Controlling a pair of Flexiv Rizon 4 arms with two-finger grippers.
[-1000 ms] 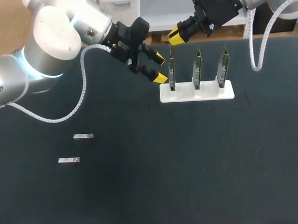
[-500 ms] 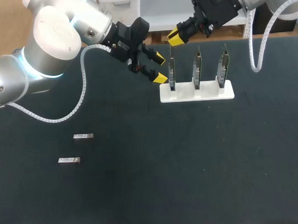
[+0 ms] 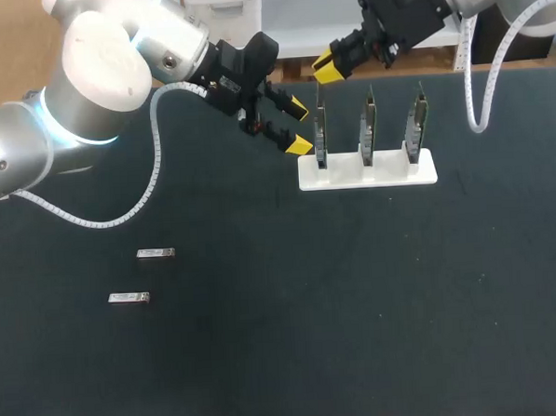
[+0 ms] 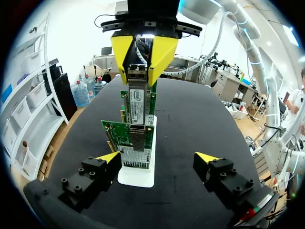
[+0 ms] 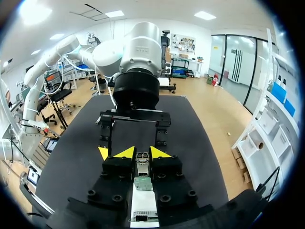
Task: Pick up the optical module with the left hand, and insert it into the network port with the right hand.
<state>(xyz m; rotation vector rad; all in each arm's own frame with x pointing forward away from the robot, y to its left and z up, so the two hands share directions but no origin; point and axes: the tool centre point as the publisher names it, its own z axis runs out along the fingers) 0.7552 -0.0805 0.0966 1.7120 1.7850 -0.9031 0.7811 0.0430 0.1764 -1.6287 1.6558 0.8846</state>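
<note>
In the left wrist view my right gripper (image 4: 143, 52) is shut on a silver optical module (image 4: 136, 98), held upright above the nearest green network card (image 4: 131, 138). The module's lower end meets the card's port; how deep it sits is hidden. My left gripper (image 4: 158, 158) stands open just short of the card, holding nothing. From the head view, the right gripper (image 3: 329, 67) hangs over the leftmost card (image 3: 320, 131), and the left gripper (image 3: 297, 126) is beside it. The right wrist view shows the module (image 5: 142, 162) clamped in my right gripper (image 5: 142, 152).
A white rack (image 3: 388, 174) holds three upright cards near the table's far edge. Two spare modules (image 3: 155, 254) (image 3: 129, 297) lie flat on the dark mat at the left. The left arm's white cable (image 3: 120, 212) droops onto the table.
</note>
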